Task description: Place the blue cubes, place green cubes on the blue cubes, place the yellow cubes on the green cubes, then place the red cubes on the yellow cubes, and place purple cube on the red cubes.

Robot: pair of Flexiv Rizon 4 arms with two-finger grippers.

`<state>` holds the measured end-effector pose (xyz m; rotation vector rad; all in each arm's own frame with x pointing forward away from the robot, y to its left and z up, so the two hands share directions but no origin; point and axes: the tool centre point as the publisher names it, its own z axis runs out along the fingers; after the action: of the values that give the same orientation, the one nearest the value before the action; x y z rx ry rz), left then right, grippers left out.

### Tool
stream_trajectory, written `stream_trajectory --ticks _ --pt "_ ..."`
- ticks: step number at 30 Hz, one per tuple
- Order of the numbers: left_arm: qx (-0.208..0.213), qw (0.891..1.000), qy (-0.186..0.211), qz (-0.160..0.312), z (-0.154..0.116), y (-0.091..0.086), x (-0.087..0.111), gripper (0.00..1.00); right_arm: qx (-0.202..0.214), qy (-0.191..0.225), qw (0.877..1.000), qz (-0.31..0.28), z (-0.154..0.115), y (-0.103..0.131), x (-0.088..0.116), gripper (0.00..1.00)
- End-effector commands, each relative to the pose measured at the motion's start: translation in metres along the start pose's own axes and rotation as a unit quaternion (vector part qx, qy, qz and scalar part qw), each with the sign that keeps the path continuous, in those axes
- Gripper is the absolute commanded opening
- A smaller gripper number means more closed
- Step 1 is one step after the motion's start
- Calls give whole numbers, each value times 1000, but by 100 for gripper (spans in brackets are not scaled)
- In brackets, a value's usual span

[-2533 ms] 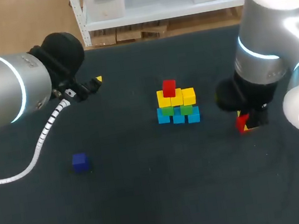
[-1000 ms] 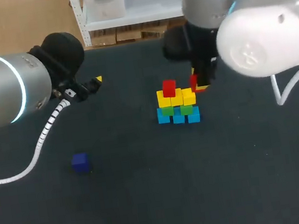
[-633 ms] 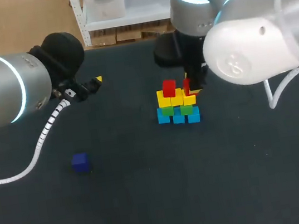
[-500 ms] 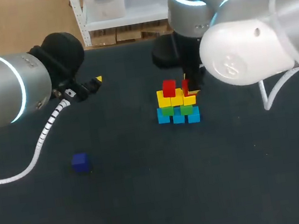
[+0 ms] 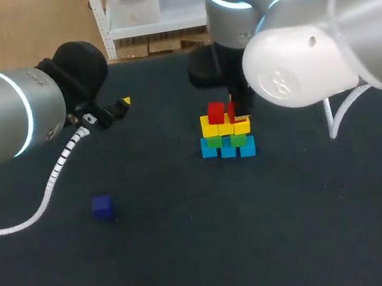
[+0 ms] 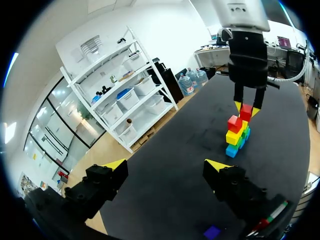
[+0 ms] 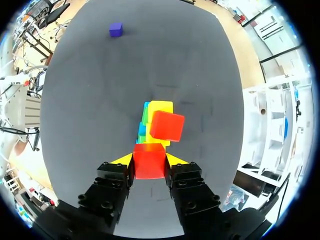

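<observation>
Right gripper (image 7: 149, 160) clamped on red cube (image 7: 149, 167), fingers against two opposite sides, over right part of yellow cubes (image 5: 225, 125) in stack at mid-table; contact with yellow unclear. On yellow row's left end sat second red cube (image 5: 216, 112). Yellow row rested on green cubes (image 5: 214, 141), green on blue cubes (image 5: 229, 149). Left gripper (image 6: 166, 165) hung at far left, fingers apart, nothing between. Purple cube (image 5: 102, 206) lay alone on table (image 5: 194, 257), near left, well apart from stack.
</observation>
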<state>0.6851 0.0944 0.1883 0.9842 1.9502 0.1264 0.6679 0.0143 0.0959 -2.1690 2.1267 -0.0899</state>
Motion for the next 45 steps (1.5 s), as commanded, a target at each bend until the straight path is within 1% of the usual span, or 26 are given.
stream_trajectory --ticks 1,19,21,24,28,30,33,37,38,45 --pt "2 1000 0 0 1 1 0 100 -7 2 1000 -3 3 -6 -3 0" --pt "2 1000 0 0 1 1 0 100 0 17 1000 -1 9 -14 -5 0" --pt "2 1000 0 0 1 1 0 100 1 18 1000 -1 10 -14 -5 6" --pt "2 1000 0 0 1 1 0 100 1 18 1000 -2 10 -14 -5 10" --pt "2 1000 0 0 1 1 0 100 0 17 1000 0 11 -15 -6 9" --pt "2 1000 0 0 1 1 0 100 0 18 1000 0 12 -14 -6 11" --pt "2 1000 0 0 1 1 0 100 0 19 1000 0 12 -14 -6 24" --pt "2 1000 0 0 1 1 0 100 3 22 1000 3 12 -14 -4 49" --pt "2 1000 0 0 1 1 0 100 4 22 1000 4 12 -14 -4 100" --pt "2 1000 0 0 1 1 0 100 4 19 1000 8 12 -14 -4 100"
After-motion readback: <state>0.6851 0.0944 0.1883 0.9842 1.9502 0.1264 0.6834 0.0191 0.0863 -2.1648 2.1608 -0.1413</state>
